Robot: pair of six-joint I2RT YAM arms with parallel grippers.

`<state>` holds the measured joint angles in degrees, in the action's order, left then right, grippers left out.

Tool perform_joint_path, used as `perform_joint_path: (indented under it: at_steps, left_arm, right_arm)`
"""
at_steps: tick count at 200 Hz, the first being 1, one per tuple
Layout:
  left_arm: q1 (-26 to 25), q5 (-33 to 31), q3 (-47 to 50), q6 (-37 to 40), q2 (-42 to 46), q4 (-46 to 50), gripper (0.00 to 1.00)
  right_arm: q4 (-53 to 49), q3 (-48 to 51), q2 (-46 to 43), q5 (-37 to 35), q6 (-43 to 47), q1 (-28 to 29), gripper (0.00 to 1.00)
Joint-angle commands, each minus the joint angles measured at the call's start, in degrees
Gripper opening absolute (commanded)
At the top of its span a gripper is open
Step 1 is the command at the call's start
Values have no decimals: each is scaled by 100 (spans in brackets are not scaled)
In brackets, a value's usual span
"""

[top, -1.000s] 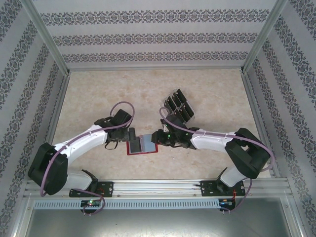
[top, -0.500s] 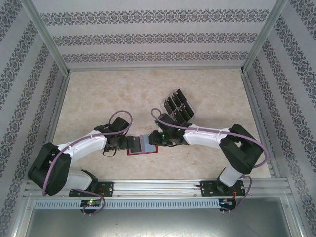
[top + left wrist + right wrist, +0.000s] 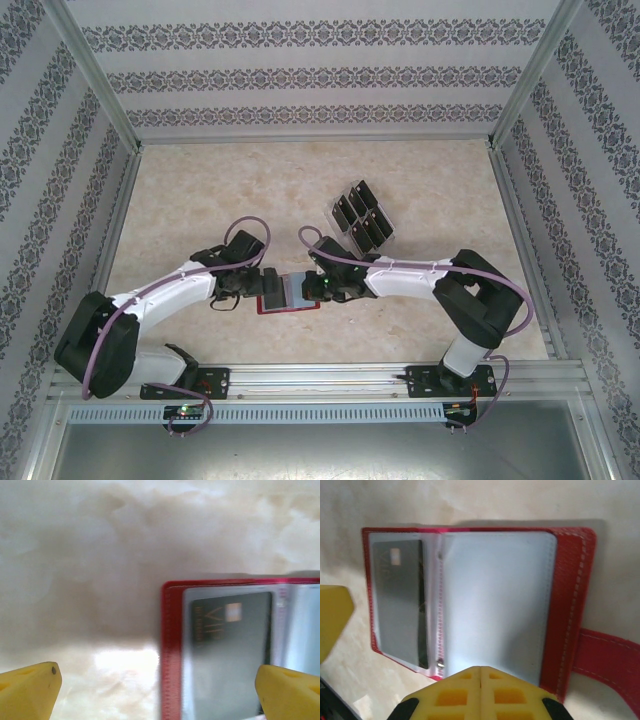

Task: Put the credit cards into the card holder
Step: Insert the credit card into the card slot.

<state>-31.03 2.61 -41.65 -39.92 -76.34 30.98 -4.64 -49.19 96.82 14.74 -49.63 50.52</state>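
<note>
A second ago my right gripper [image 3: 318, 287] stood part open at the right edge of the small, square, red leather-like card holder [image 3: 288, 293]. It has since pushed further over the holder and its jaws are now pressed together, though I cannot tell if the holder's thin edge is between them. My left gripper [image 3: 262, 280] has stayed spread wide at the holder's left edge, gripping nothing. The holder itself has not shifted on the beige marbled table [image 3: 200, 200].

From above, the holder lies open and flat between my two grippers. Up and to the right of it, well apart, stands a clear plastic tiered rack [image 3: 362, 218] with thin black credit cards upright in it.

My right wrist camera shows the holder [image 3: 570, 580] open, with its pale translucent pocket pages. One dark credit card [image 3: 397, 600] sits in the left pocket, and the red snap tab [image 3: 607, 652] sticks out on the right. My right gripper [image 3: 480, 680] hangs over the near edge of the middle page, and I cannot tell if it touches.

My left wrist camera shows the holder's corner [image 3: 170, 655]. There my left gripper [image 3: 159, 695] has one yellow finger [image 3: 30, 690] over bare table and the other over the pocketed card [image 3: 230, 650]. Gold letters on that card read "VIP", beside a small light square. The smaller line of writing is too blurred to read.
</note>
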Motion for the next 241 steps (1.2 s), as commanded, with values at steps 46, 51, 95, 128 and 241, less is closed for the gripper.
perform_joint_path:
  at_steps: [46,51,95,128,241]
  left_arm:
    - [-591,-104,-343,-263,-525,-46,100]
    - [-619,-119,-345,-279,-576,-57,100]
    - [-884,-230,-393,-392,-956,-125,100]
    - [-966,-278,-393,-419,-1137,-190,100]
    - [-966,-566,-221,-353,-1025,258,100]
  right_arm:
    - [538,536,-12,-132,-275,20,0]
    - [565,554,-14,-132,-282,16,0]
    - [743,654,24,-87,-322,-6,0]
    - [789,689,24,-68,-329,-15,0]
    - [781,700,23,-77,-357,-34,0]
